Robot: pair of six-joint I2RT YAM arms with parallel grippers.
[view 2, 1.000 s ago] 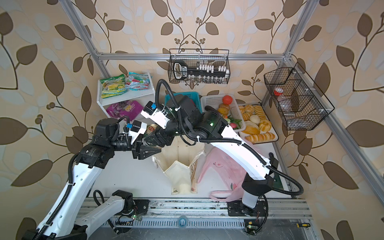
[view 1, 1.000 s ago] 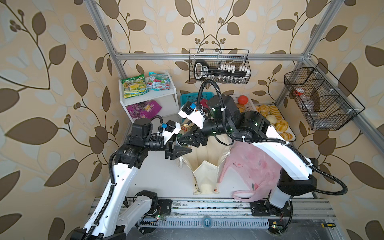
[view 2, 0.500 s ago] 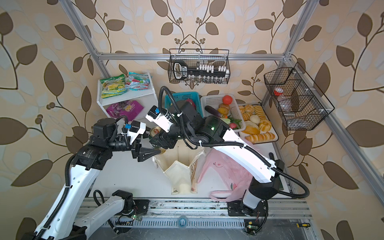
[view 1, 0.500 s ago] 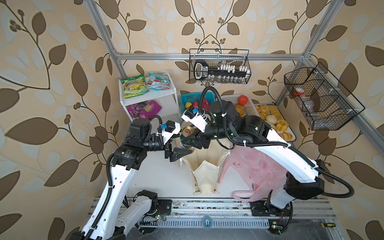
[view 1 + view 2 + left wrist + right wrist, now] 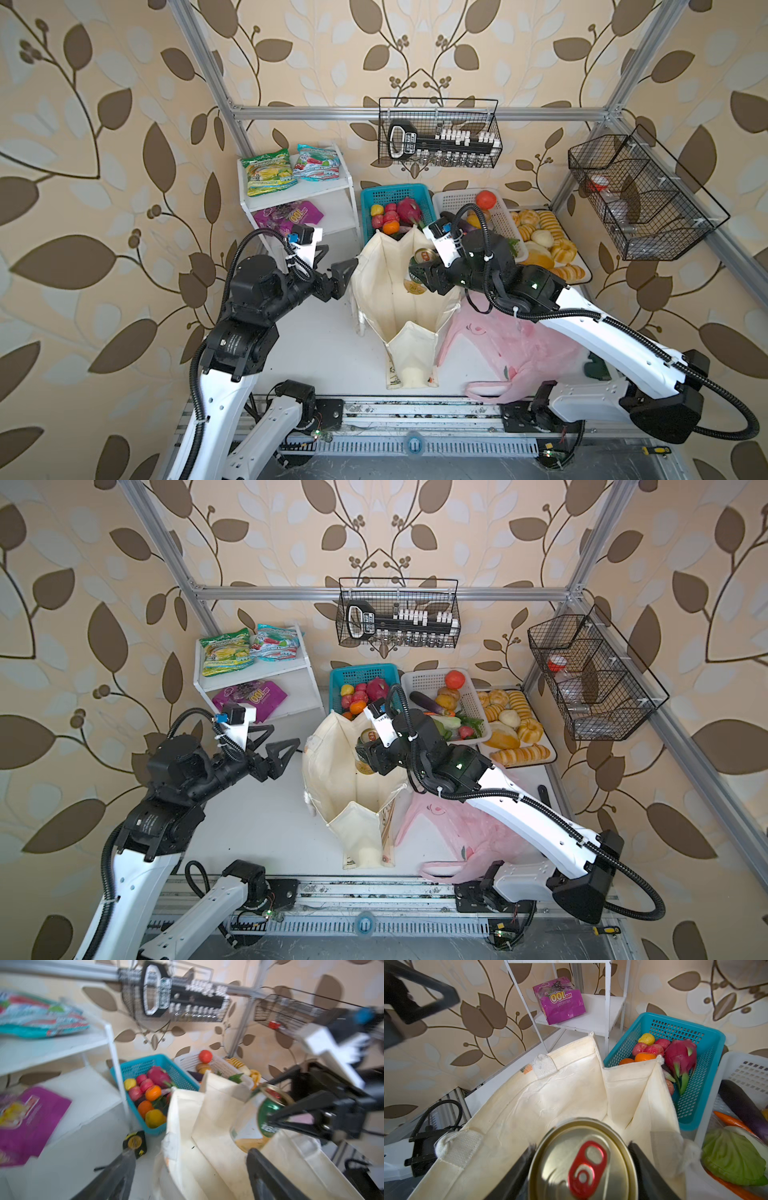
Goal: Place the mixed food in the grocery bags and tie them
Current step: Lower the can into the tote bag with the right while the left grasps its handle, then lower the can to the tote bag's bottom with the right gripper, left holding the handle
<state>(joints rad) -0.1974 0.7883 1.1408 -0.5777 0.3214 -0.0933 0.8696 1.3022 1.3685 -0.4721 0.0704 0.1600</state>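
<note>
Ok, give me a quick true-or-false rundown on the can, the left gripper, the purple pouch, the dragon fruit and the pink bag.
1. The right gripper holds the can over the open tote. True.
2. The left gripper is clamped on the tote's rim. False: its fingers stand open, gripping nothing.
3. The purple pouch is inside the tote. False: it lies on the shelf's lower tier.
4. The dragon fruit sits in the teal basket. True.
5. The pink bag lies on the table beside the tote. True.

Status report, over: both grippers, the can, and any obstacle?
Left gripper open, at canvas tote rim. Right gripper shut on green-white can, above tote mouth. Nothing seen blocking the drop.
</note>
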